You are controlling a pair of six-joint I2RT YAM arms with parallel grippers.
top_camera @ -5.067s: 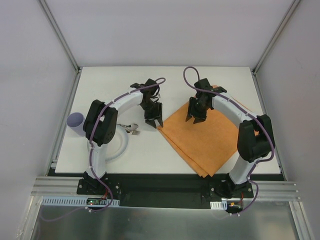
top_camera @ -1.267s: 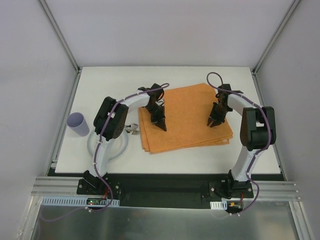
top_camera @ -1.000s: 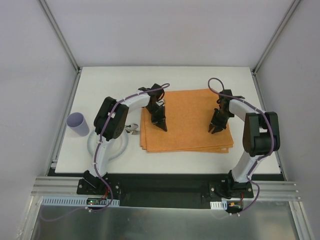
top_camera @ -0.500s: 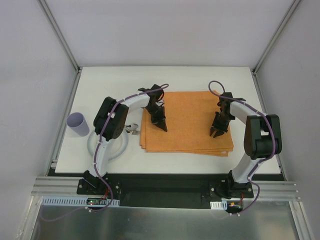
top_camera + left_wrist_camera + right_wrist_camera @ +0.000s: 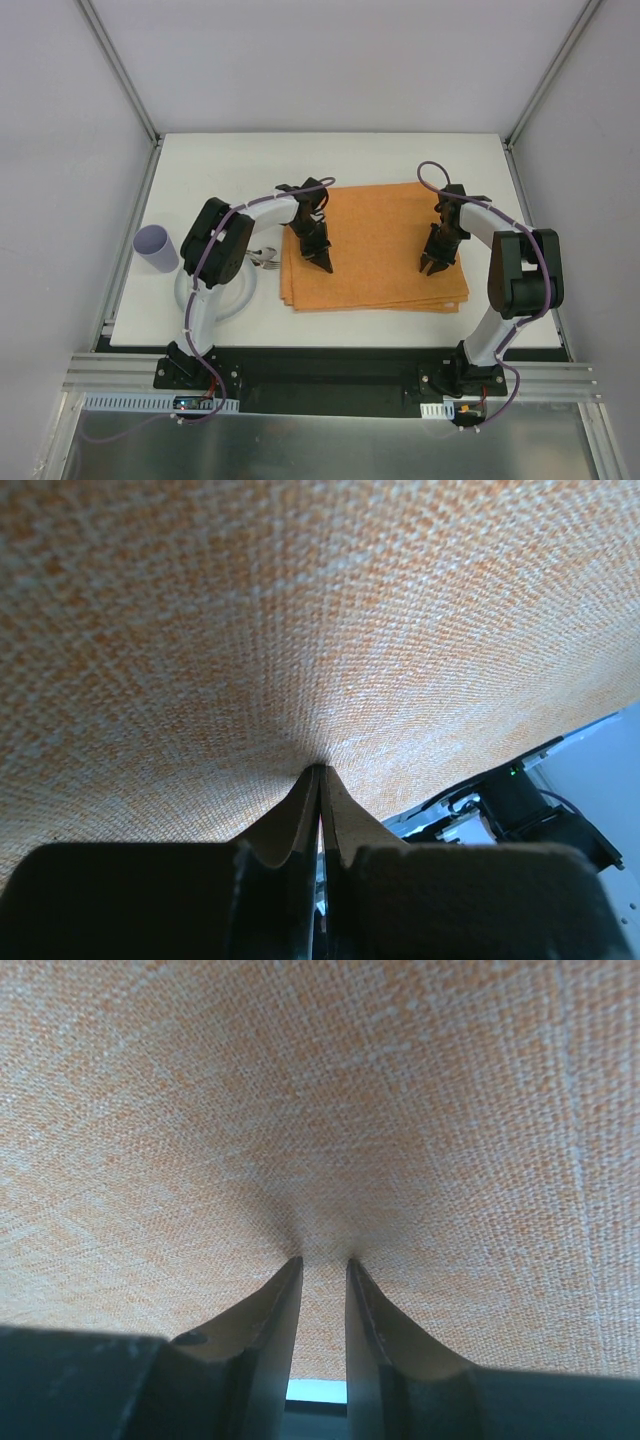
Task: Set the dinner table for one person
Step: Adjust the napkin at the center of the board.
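2 grippers on the placemat: laying step close to done

Both arms work the first step, laying the orange folded cloth placemat (image 5: 380, 240) on the dinner table (image 5: 400, 155), the large white tabletop under everything. The mat lies flat and roughly square to the near edge, in the middle of the table, with its layered edges showing at the near left corner.

The left gripper (image 5: 324, 263) stands on the mat's left part. Its jaws are drawn together on a small pucker of cloth, seen in the left wrist view. The right gripper (image 5: 430, 266) stands on the mat's right part, jaws narrow with a slim gap and tips pressed into a dimple in the weave. Whether it holds any cloth I cannot tell.

Next, I judge, both must let go and lift straight up so the mat does not drag.

Containers: 1 lavender plastic cup (image 5: 155, 247) stands well to the left of the left gripper, with nothing visible inside. 1 white round plate (image 5: 237, 297) lies left of that gripper, nearer its base and partly under the arm. Its visible part is bare. Silver metal cutlery (image 5: 263, 258) rests at its far rim, just left of the mat.
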